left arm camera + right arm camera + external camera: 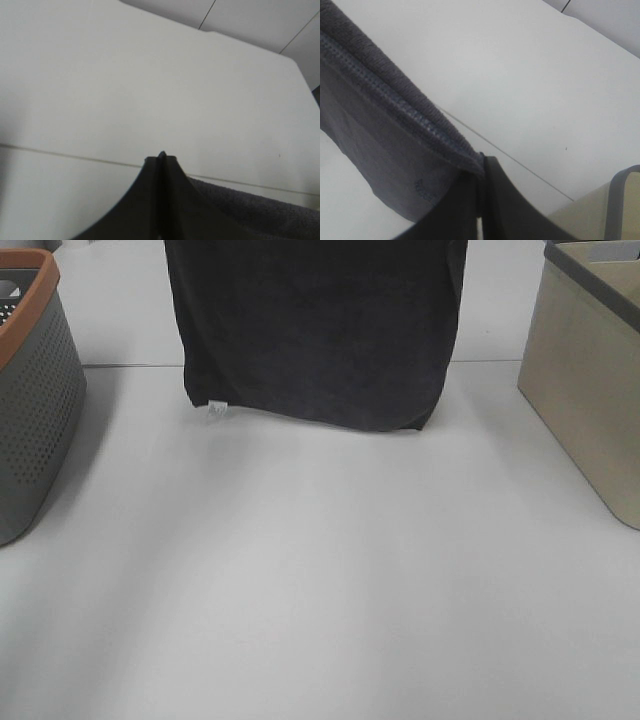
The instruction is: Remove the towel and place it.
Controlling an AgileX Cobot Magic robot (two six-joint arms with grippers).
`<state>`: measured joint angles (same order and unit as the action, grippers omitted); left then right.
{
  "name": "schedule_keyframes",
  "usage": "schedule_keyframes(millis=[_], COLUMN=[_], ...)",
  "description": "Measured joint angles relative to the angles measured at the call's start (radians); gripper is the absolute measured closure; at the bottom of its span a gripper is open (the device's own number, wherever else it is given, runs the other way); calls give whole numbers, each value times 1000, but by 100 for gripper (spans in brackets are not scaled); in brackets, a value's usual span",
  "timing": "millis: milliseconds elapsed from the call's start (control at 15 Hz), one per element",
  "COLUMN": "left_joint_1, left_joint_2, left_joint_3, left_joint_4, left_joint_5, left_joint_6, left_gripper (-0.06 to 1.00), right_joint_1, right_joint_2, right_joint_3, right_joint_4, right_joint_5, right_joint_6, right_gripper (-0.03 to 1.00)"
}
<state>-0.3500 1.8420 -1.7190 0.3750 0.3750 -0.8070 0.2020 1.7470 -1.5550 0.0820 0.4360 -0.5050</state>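
The dark charcoal towel (315, 330) hangs spread out above the white table (320, 590), its lower edge just over the surface and a small white tag (216, 411) at its lower left corner. Both grippers are above the top of the exterior view. In the left wrist view my left gripper (161, 157) is shut, with the towel (260, 212) running off beside its fingers. In the right wrist view my right gripper (482, 162) is shut on the towel's stitched hem (380, 115).
A grey perforated basket with an orange rim (30, 400) stands at the left edge. A beige bin with a grey rim (585, 390) stands at the right, also in the right wrist view (620, 200). A seam crosses the table behind the towel.
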Motion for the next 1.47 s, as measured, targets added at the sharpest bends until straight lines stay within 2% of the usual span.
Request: schedule_keyframes(millis=[267, 333, 400, 600, 800, 1000, 1067, 1333, 1467], left_joint_1=[61, 85, 128, 140, 140, 133, 125, 121, 121], left_joint_2=[81, 114, 161, 181, 155, 80, 9, -66, -69], left_joint_3=[3, 3, 3, 60, 328, 573, 715, 967, 1050], left_joint_4=[65, 75, 104, 162, 166, 136, 126, 130, 127], left_joint_5=[-260, -341, -469, -571, -772, -867, -914, -951, -971], left_joint_6=[-23, -24, -23, 45, 71, 143, 195, 201, 202], left_gripper=[94, 94, 94, 94, 94, 94, 94, 94, 94], right_joint_1=[-19, -19, -19, -18, -24, -21, -19, 25, 48], right_joint_2=[159, 216, 299, 323, 254, 154, 80, 10, 7], right_joint_3=[-200, -269, -358, -325, -97, 140, 324, 605, 706], right_joint_4=[16, 17, 23, 25, 6, 6, 6, -11, -23], right_joint_5=[-72, -78, -99, -114, -184, -256, -319, -413, -465], right_joint_6=[1, 1, 0, -13, -33, -45, -46, -49, -49], right_gripper=[95, 95, 95, 95, 95, 95, 95, 95, 95])
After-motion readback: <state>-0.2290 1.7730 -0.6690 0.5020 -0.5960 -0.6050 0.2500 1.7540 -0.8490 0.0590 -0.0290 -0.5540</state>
